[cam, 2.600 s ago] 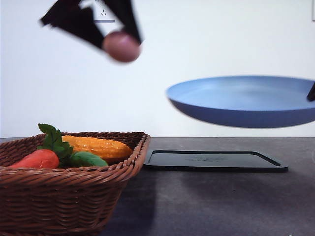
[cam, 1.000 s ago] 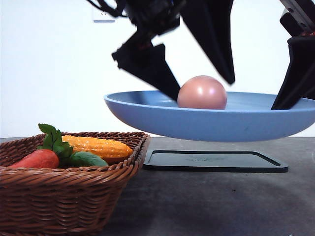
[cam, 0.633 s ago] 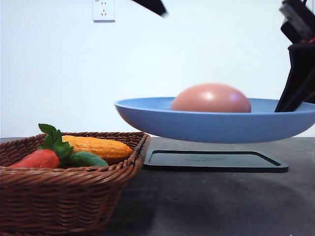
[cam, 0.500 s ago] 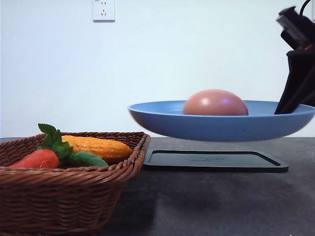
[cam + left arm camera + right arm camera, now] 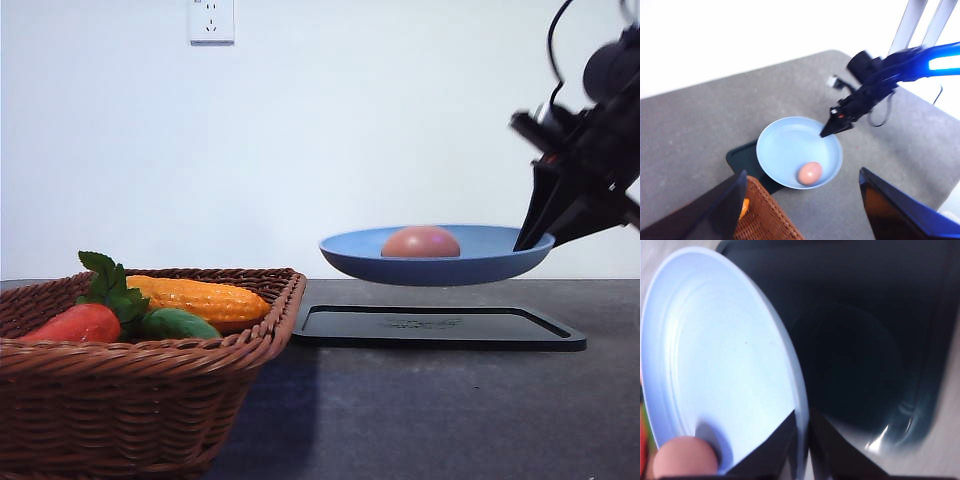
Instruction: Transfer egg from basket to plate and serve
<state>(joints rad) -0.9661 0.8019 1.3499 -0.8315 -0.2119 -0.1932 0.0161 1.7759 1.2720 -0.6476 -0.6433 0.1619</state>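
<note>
Since half a second ago, the plate [image 5: 437, 257] is carried back above the black tray [image 5: 437, 327], its rim pinched by the right hand [image 5: 530, 240]; the egg [image 5: 421, 242] lies loose inside and could be rolled off by any tilt. The left hand [image 5: 800, 210] is spread empty.

1. A plain white wall [image 5: 350, 130] stood behind the table, evenly lit and bare.
2. A white power outlet [image 5: 211, 20] was mounted high on that wall, well above the table.
3. The table [image 5: 450, 410] had a dark grey, matte top, and it met the wall along a straight edge.
</note>
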